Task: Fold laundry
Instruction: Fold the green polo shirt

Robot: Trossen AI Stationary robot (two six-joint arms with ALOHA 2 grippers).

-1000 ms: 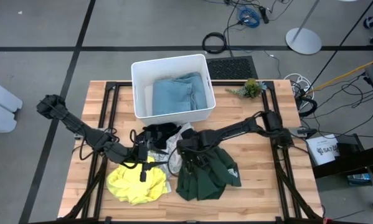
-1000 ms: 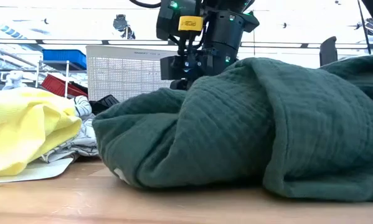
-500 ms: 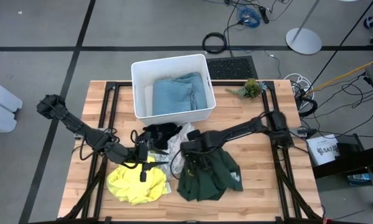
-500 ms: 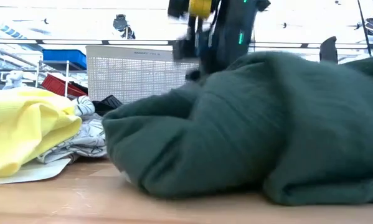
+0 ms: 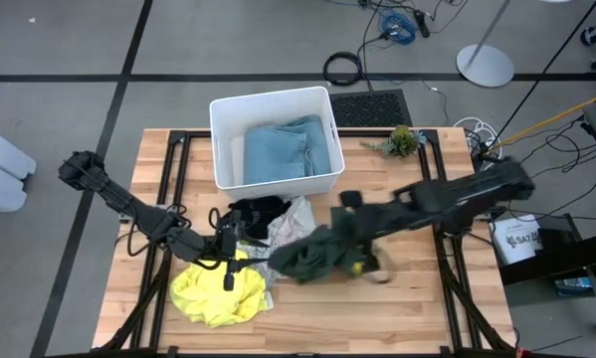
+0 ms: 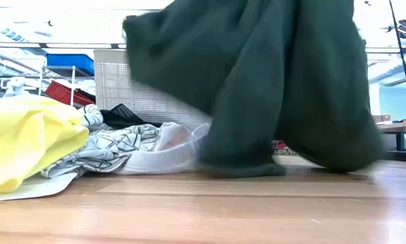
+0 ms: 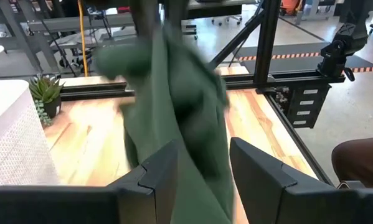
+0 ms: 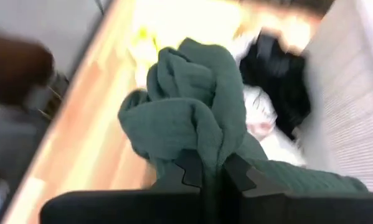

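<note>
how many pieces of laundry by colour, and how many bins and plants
light blue garment: 1, in the white bin
dark green garment: 1, held up by the right gripper
bright yellow garment: 1
white garment with grey pattern: 1
black garment: 1
white bin: 1
small plant: 1
total: 7 things, 5 of them laundry
</note>
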